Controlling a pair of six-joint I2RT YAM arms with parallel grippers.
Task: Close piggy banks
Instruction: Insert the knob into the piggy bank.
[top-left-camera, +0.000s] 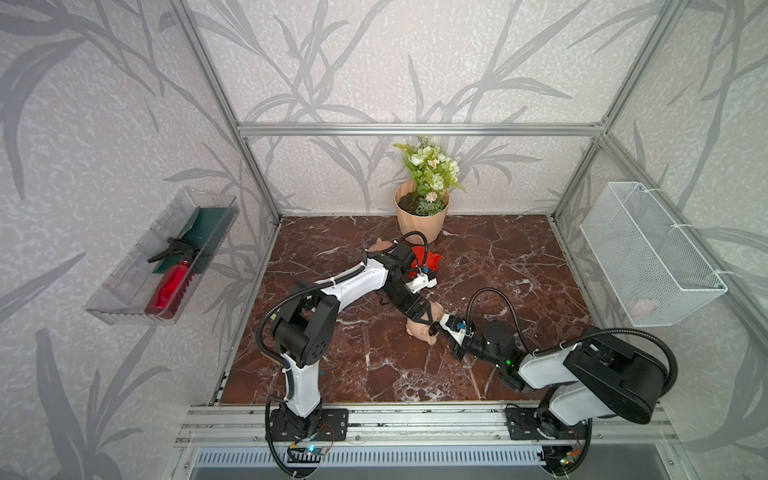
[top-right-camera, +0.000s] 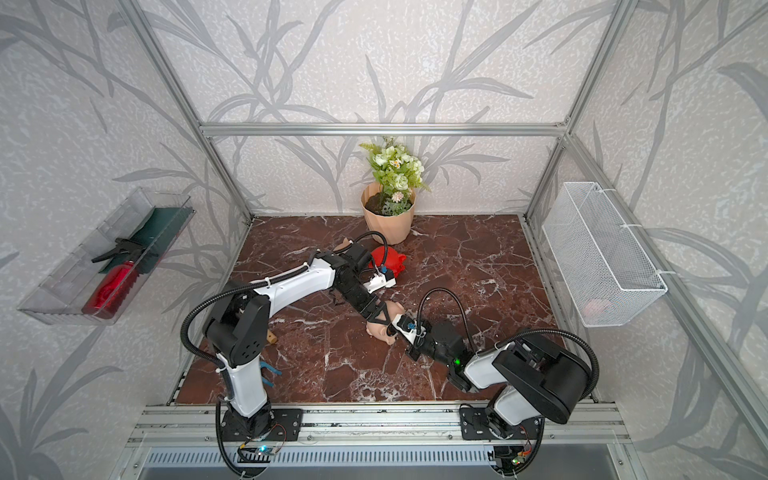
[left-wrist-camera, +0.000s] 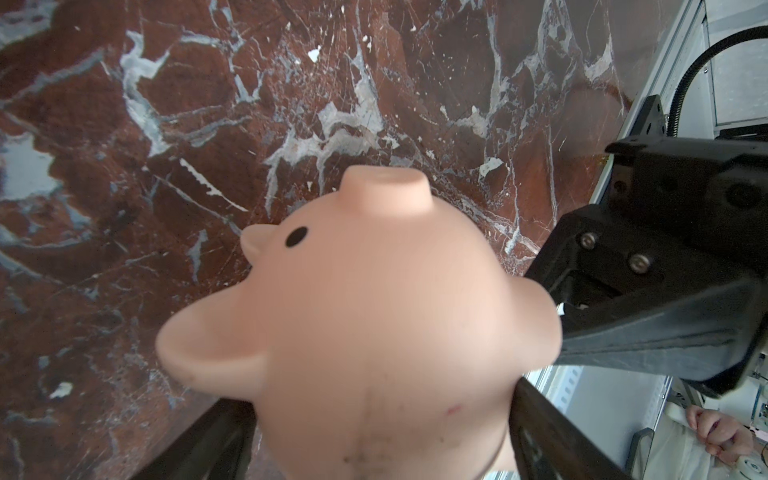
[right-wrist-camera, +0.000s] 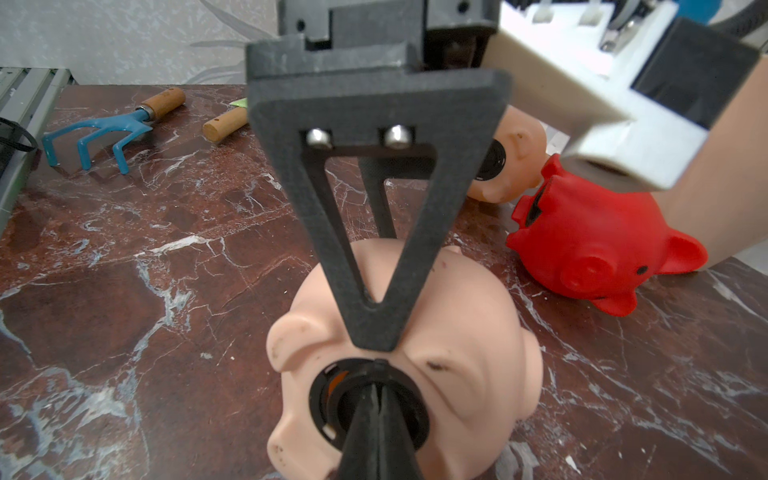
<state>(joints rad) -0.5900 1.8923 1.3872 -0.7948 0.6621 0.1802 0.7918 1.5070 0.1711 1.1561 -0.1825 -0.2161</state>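
A peach piggy bank (top-left-camera: 420, 331) (left-wrist-camera: 374, 311) lies mid-table with its belly hole facing my right arm. My left gripper (top-left-camera: 428, 319) (left-wrist-camera: 382, 436) is shut on its body, one finger on each side. My right gripper (top-left-camera: 437, 330) (right-wrist-camera: 376, 388) is shut, its joined tips pushed into a black plug (right-wrist-camera: 365, 409) that sits in the belly hole, with a gap showing at one side. A red piggy bank (top-left-camera: 430, 257) (right-wrist-camera: 594, 249) lies on its side farther back. Beside it lies another peach piggy bank (top-right-camera: 343, 245) (right-wrist-camera: 513, 166), a black plug (right-wrist-camera: 492, 164) in its belly.
A peach flowerpot (top-left-camera: 419, 222) with flowers stands at the back. A blue hand rake (right-wrist-camera: 104, 129) and a wooden handle (right-wrist-camera: 224, 122) lie near the left arm's base. A white wire basket (top-left-camera: 648, 257) hangs on the right wall and a clear tray (top-left-camera: 137, 286) on the left.
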